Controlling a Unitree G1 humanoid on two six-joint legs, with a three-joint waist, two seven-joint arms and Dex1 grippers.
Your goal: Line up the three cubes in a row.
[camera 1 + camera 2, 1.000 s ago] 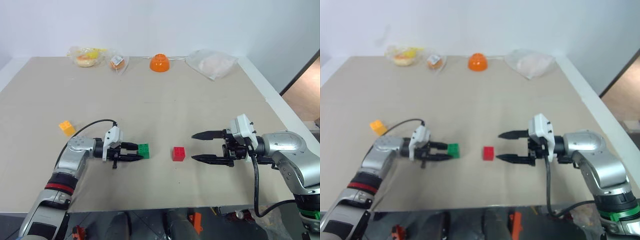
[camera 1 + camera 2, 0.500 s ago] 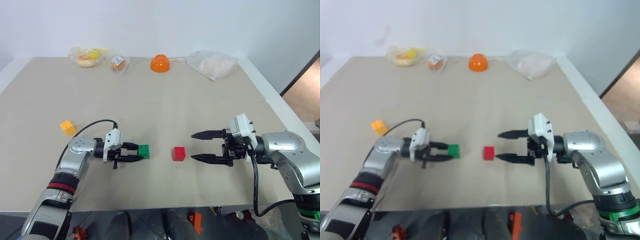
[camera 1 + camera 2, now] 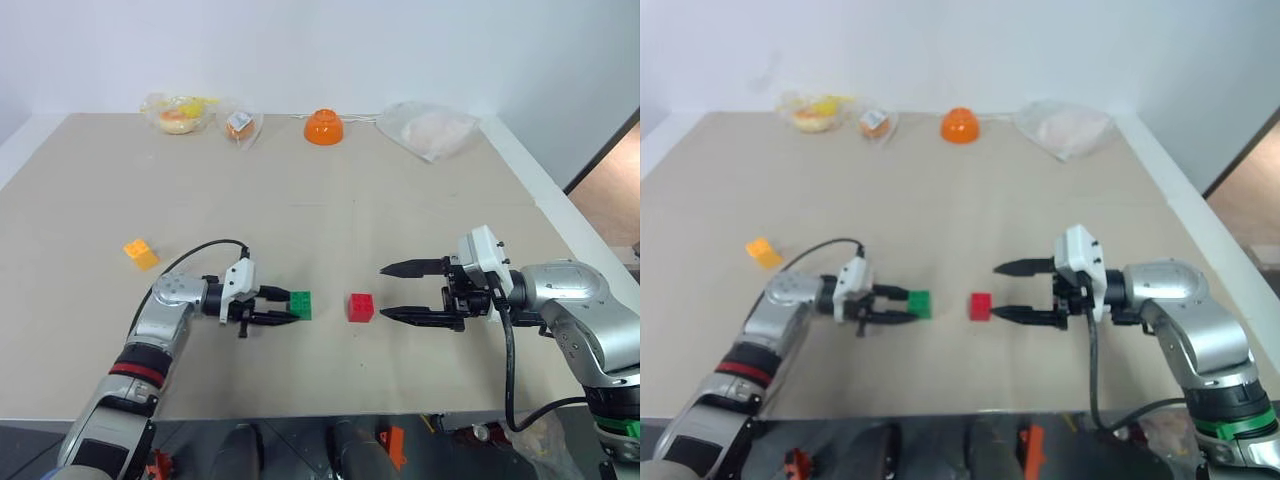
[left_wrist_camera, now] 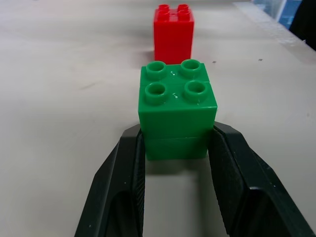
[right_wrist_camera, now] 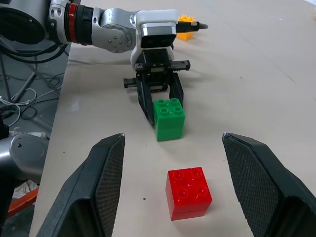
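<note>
Left wrist: green cube [image 4: 177, 106] studs-up

Three studded cubes are sitting on the table [image 3: 330, 180]: one green cube [image 3: 301, 305], one red cube [image 3: 359, 307], one yellow-orange cube [image 3: 140, 252]. One orange bowl [image 3: 324, 127] is resting at the far edge. Three clear bags are lying there too: two [image 3: 178, 112] [image 3: 239, 124] left of the bowl, one [image 3: 432, 129] right.
</note>
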